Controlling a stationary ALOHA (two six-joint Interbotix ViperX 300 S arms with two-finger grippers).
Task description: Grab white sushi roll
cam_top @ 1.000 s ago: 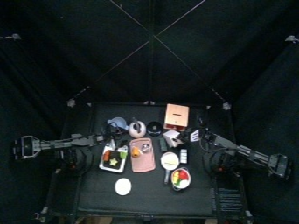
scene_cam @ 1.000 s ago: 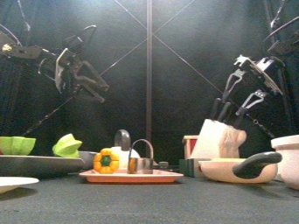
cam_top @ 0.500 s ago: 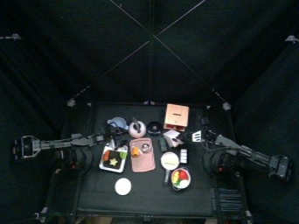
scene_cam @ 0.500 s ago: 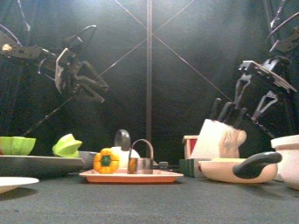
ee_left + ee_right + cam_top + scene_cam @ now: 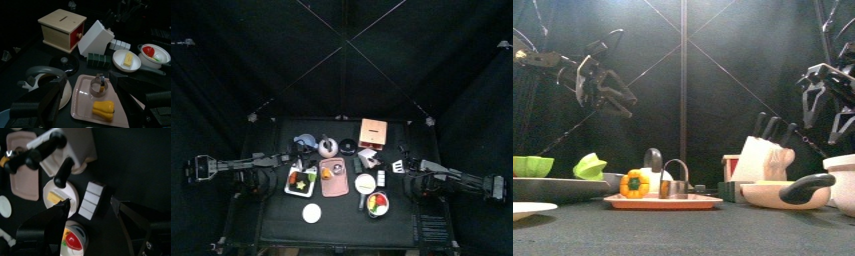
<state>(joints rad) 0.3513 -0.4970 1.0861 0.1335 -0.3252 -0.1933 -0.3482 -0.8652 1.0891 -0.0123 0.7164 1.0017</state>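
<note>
Still at the approach: hovering with right pincer (image 5: 90, 203) spread wide over white sushi roll (image 5: 93, 195) just beside knife block (image 5: 93, 38), needing descent and closure; left pincer (image 5: 90, 102) idling open.

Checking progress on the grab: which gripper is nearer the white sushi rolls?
Right. The right gripper hovers open over the white sushi rolls; the left gripper hangs across the table.

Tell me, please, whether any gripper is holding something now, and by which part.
Nothing is held. The right gripper hangs open above the sushi roll; the left gripper is open to the left of the pink tray.
</note>
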